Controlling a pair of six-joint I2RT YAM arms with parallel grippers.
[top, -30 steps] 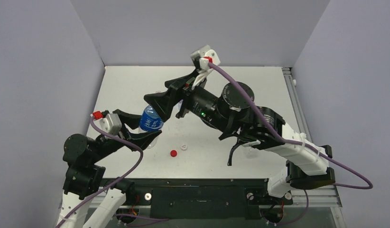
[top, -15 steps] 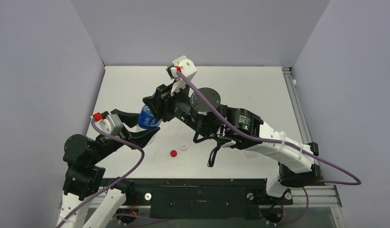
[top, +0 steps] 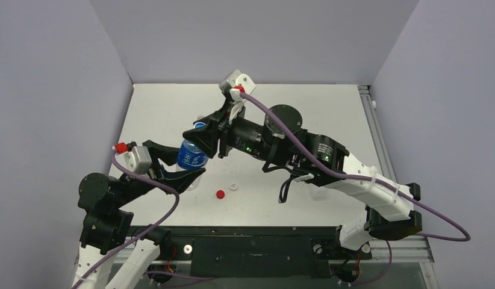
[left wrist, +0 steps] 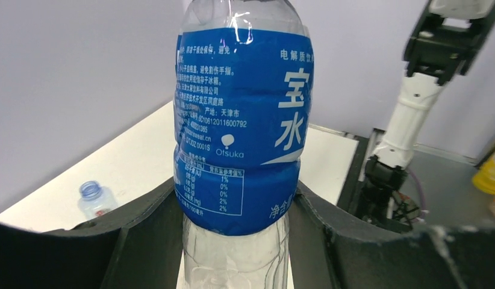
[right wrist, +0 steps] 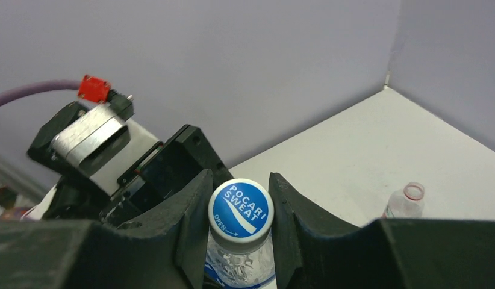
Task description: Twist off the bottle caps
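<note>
Judging from how things lie, the job looks roughly half done: a red cap (top: 220, 194) and a white cap (top: 233, 186) sit loose on the counter (top: 329, 114), near each other and just in front of the arms, while two small necks stand uncapped, a red-ringed bottle (right wrist: 406, 203) in the right wrist view and a bluish-necked bottle (left wrist: 93, 198) in the left wrist view. The blue cap (right wrist: 241, 208) is the one in hand; it sits on top of its blue-labelled bottle (left wrist: 239, 120), held up off the counter between the two arms. The left fingers (left wrist: 136, 241) are clamped on the bottle's body, at the lower edge of the label. The right fingers (right wrist: 185, 229) are narrowed onto the cap from either side and appear to press its rim. A fourth cap is not visible. The bottle is thin clear plastic, ribbed and crinkled below a glossy shrink-wrap label that catches highlights. The cap is a small hard disc with a printed flat top, and the fingers are matte black with broad, curved inner faces. The counter is plain white and smooth.
</note>
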